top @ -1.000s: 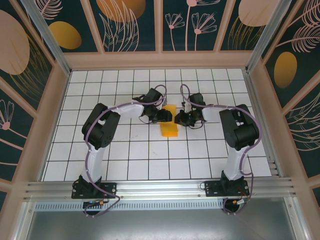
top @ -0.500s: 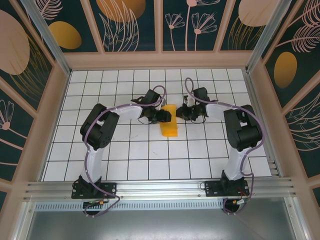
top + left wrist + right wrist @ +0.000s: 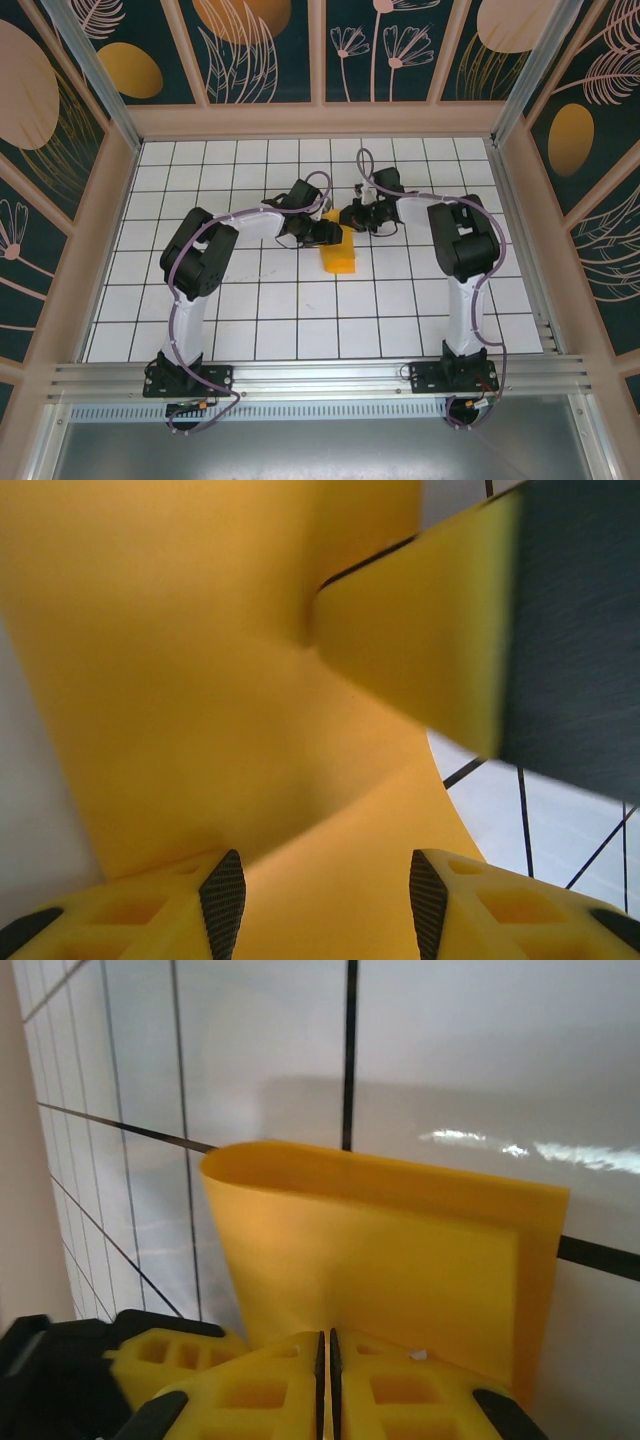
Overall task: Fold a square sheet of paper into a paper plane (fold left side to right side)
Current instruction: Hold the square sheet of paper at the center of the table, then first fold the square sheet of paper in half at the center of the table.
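The square sheet of paper point(image 3: 339, 256) lies folded over on the white grid table point(image 3: 300, 320), a narrow orange-yellow strip. In the right wrist view the paper point(image 3: 380, 1250) shows two layers with a rounded, uncreased bend on its left. My right gripper point(image 3: 351, 216) is shut, and its closed tip point(image 3: 326, 1345) rests against the sheet's far end. My left gripper point(image 3: 327, 233) sits at the sheet's left edge, jaws open point(image 3: 325, 910), low over the paper point(image 3: 200, 680). The right gripper's finger point(image 3: 420, 630) presses on the sheet ahead of it. No finished paper plane is in view.
Wooden frame walls point(image 3: 120, 190) with dark printed panels close the table on three sides. An aluminium rail point(image 3: 320, 375) runs along the near edge by both arm bases. Open grid tiles lie in front of the paper.
My right gripper has swung left, from beside the paper's right edge to its far end. The left gripper has not moved and stays at the sheet's left edge.
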Action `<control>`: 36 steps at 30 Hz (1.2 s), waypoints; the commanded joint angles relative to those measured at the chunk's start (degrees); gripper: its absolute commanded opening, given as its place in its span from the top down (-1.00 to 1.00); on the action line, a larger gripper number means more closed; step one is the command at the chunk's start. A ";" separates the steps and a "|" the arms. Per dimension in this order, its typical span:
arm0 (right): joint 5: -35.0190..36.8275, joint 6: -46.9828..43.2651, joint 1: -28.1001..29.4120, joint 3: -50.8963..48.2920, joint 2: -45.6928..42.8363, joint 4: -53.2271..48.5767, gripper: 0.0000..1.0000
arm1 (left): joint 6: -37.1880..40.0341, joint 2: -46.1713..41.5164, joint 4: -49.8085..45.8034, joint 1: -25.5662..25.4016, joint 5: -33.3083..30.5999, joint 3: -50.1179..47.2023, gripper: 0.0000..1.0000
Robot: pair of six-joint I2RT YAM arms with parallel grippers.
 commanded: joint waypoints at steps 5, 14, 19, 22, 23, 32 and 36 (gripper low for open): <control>3.21 -1.31 0.58 2.74 2.72 -3.59 0.71 | 1.46 2.21 -2.82 -0.27 -0.97 -2.48 -0.05; 7.40 -1.59 0.95 0.97 3.60 -6.01 0.71 | 3.75 -1.30 -0.29 -0.64 1.87 -5.91 -0.06; 7.85 -1.15 1.03 0.16 3.60 -5.93 0.71 | 4.69 -3.25 0.77 -1.35 3.42 -8.33 -0.06; 8.08 -0.89 1.09 0.11 3.66 -6.01 0.71 | 4.94 -4.78 1.53 -1.77 3.81 -10.08 -0.06; 8.20 -0.88 1.04 0.10 3.64 -6.13 0.71 | 5.08 -5.24 1.53 -1.93 3.77 -10.56 -0.06; 8.72 -0.62 1.39 0.20 3.61 -6.71 0.71 | 5.16 -7.77 1.66 -3.51 3.76 -12.63 -0.11; 8.73 -0.62 1.53 0.29 3.60 -6.92 0.71 | 4.49 -8.56 2.37 -3.88 4.20 -12.83 -0.14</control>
